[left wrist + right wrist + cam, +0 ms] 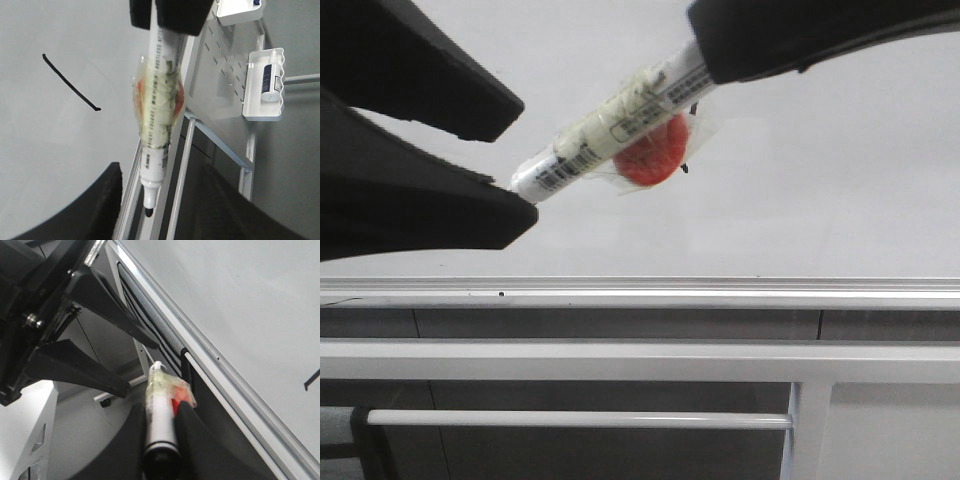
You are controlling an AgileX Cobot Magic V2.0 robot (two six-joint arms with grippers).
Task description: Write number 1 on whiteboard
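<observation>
— What does the number 1 (pixel 70 84) look like?
— A thin black stroke on the whiteboard (pixel 45 165), slightly curved and slanted, with a tiny hook at one end. It sits on the bare white surface, apart from the silver rail (pixel 640 292) along the board's lower edge.
— And the marker (pixel 610 122)?
— White barrel, barcode label, yellowish tape wrapped round its middle over a red patch. The right tool (pixel 705 60) is clamped on its rear end.
— The left tool (pixel 515 165)?
— Its fingers stand wide apart, the marker's black tip (pixel 148 212) between them, touching neither as far as the left wrist view shows.
— Anything else?
— A white holder (pixel 262 107) with a small bottle (pixel 270 80) hangs on a panel beside the board.
</observation>
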